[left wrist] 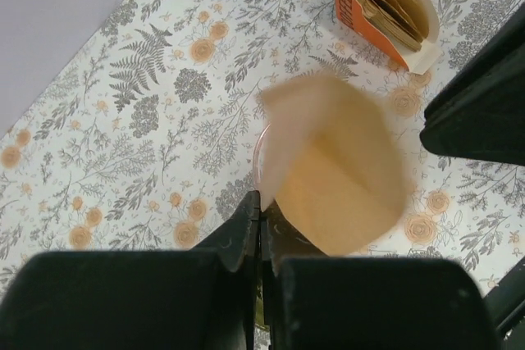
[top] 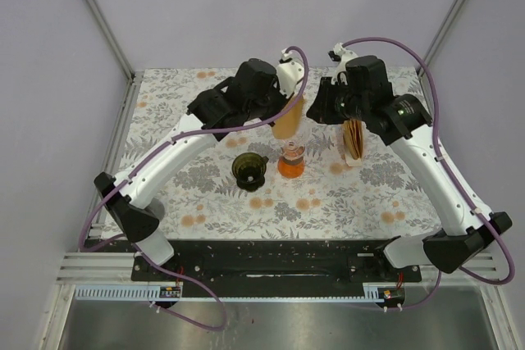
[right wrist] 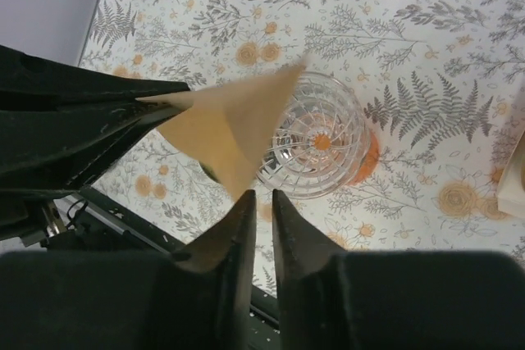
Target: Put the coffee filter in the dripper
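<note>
My left gripper (left wrist: 262, 202) is shut on the edge of a tan paper coffee filter (left wrist: 336, 170) and holds it in the air, just above the dripper. The dripper (top: 292, 156) is clear ribbed glass on an orange base; in the left wrist view only a bit of its rim (left wrist: 260, 149) shows past the filter. In the right wrist view the filter (right wrist: 234, 125) hangs at the left of the dripper (right wrist: 320, 141). My right gripper (right wrist: 261, 196) is empty, with a narrow gap between its jaws, right beside the filter. The left gripper (top: 279, 104) and the right gripper (top: 328, 108) are close together.
An orange and white box of filters (top: 354, 138) stands to the right of the dripper and also shows in the left wrist view (left wrist: 385, 6). A dark green cup (top: 248, 168) sits to the left of the dripper. The floral tablecloth (top: 344, 194) covers the table.
</note>
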You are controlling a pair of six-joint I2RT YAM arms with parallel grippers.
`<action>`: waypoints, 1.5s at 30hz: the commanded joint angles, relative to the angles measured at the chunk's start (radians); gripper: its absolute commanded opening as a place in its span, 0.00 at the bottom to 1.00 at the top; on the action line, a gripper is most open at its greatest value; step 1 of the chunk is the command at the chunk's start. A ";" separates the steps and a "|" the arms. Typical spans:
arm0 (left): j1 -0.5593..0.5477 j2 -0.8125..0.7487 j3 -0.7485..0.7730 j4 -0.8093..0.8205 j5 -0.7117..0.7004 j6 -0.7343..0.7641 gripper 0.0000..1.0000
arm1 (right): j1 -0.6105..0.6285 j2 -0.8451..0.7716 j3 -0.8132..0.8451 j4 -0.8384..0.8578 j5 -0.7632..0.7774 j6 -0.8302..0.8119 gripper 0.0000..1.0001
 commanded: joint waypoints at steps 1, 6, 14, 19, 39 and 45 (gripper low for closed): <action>0.029 -0.051 0.003 -0.058 0.082 -0.037 0.00 | 0.003 0.009 0.003 0.057 -0.076 -0.086 0.31; 0.050 -0.026 0.009 -0.086 0.113 -0.083 0.00 | 0.003 -0.021 -0.053 0.112 -0.075 -0.106 0.46; 0.104 -0.020 0.017 -0.069 0.161 -0.296 0.01 | 0.096 -0.105 -0.161 0.261 0.061 0.017 0.62; 0.125 -0.044 -0.014 -0.026 0.136 -0.425 0.03 | 0.231 -0.111 -0.185 0.294 0.236 0.015 0.66; 0.127 -0.066 -0.049 -0.030 0.161 -0.467 0.04 | 0.324 0.107 -0.053 0.179 0.637 -0.019 0.28; 0.138 -0.092 -0.076 -0.038 0.151 -0.407 0.05 | 0.308 0.099 0.002 0.057 0.675 -0.011 0.04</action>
